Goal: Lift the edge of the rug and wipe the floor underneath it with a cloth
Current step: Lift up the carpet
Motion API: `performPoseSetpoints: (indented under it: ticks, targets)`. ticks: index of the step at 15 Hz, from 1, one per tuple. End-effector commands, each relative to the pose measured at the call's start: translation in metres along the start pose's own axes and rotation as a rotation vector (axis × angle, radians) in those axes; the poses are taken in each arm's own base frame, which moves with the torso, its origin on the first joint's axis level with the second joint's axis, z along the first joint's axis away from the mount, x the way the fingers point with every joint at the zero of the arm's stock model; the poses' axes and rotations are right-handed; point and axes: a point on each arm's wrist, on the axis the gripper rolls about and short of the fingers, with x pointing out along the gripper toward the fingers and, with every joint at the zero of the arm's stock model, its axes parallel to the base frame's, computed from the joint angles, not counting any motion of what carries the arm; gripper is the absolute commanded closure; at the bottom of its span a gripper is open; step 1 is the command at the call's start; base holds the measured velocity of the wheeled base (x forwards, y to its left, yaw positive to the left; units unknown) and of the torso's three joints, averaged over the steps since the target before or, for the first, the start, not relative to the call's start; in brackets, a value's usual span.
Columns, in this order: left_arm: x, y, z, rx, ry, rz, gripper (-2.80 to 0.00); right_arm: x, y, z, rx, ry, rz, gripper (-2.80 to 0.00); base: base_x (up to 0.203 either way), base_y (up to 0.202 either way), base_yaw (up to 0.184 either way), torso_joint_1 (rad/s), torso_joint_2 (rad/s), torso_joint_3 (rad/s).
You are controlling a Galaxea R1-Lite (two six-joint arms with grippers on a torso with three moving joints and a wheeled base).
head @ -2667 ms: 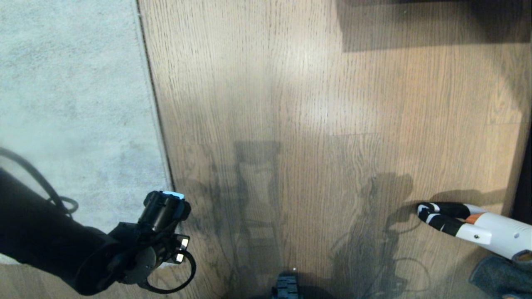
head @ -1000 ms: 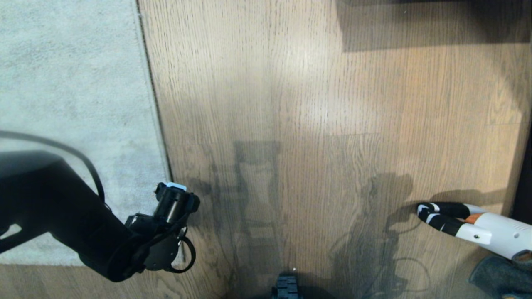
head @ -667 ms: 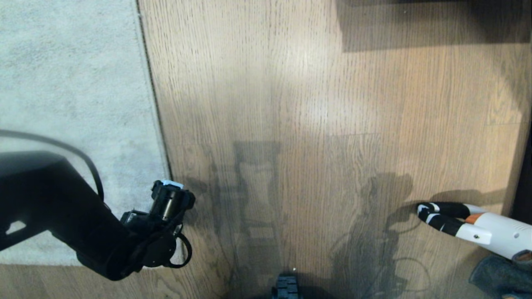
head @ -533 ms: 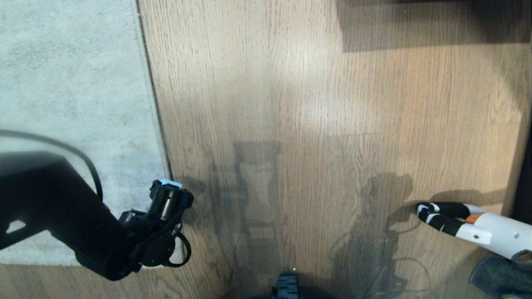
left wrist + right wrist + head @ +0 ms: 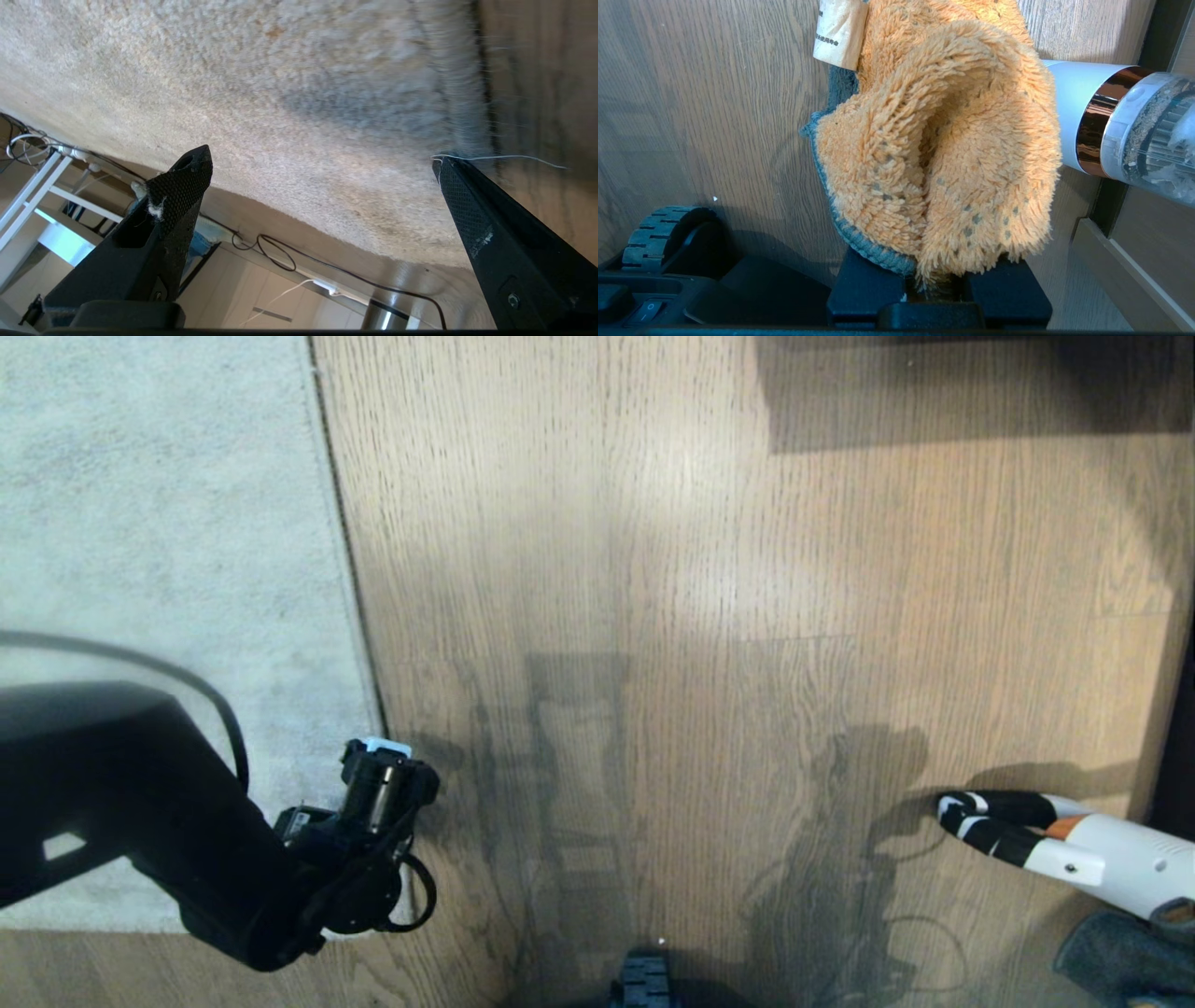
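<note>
The cloth (image 5: 943, 154) tag's (image 5: 839, 31) small print is illegible.

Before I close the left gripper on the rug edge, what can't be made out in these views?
- Left gripper: head view, the arm hides its fingertips.
- Rug edge: left wrist view, whether the open fingers touch it is unclear.
- Right gripper: not visible in the head view; in the right wrist view the cloth covers its fingers.
- Floor under the rug: hidden.
</note>
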Motion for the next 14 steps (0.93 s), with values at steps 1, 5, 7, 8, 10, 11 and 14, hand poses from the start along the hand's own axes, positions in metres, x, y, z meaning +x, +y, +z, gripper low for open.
performPoseSetpoints:
  ticks: [1, 5, 7, 8, 10, 11, 14]
  targets:
    - [-0.004, -0.006, 0.001, 0.001, -0.017, -0.021, -2.80, 0.000, 0.000, 0.000, -0.001, 0.002, 0.001, 0.00, 0.000, 0.000, 0.000, 0.000, 0.00, 0.000]
    - [-0.007, -0.008, 0.003, 0.000, -0.029, -0.031, -2.80, 0.000, 0.000, 0.000, -0.001, 0.002, 0.001, 0.00, 0.000, 0.000, 0.000, 0.000, 0.00, 0.000]
    - [-0.005, -0.012, 0.004, 0.002, -0.031, -0.034, -2.80, 0.000, 0.000, 0.000, -0.001, 0.002, 0.001, 0.00, 0.000, 0.000, 0.000, 0.000, 0.00, 0.000]
    - [-0.004, -0.015, 0.004, 0.005, -0.031, -0.036, -2.80, 0.000, 0.000, 0.000, -0.001, 0.002, 0.001, 0.00, 0.000, 0.000, 0.000, 0.000, 0.00, 0.000]
    - [-0.002, -0.015, 0.004, 0.010, -0.027, -0.028, -2.80, 0.000, 0.000, 0.000, -0.001, 0.002, 0.001, 0.00, 0.000, 0.000, 0.000, 0.000, 0.00, 0.000]
    - [-0.001, -0.014, 0.003, 0.014, -0.021, -0.024, -2.80, 0.000, 0.000, 0.000, -0.001, 0.002, 0.001, 0.00, 0.000, 0.000, 0.000, 0.000, 0.00, 0.000]
    - [0.004, -0.007, 0.001, 0.018, -0.004, -0.001, -2.80, 0.000, 0.000, 0.000, -0.001, 0.002, 0.001, 0.00, 0.000, 0.000, 0.000, 0.000, 0.00, 0.000]
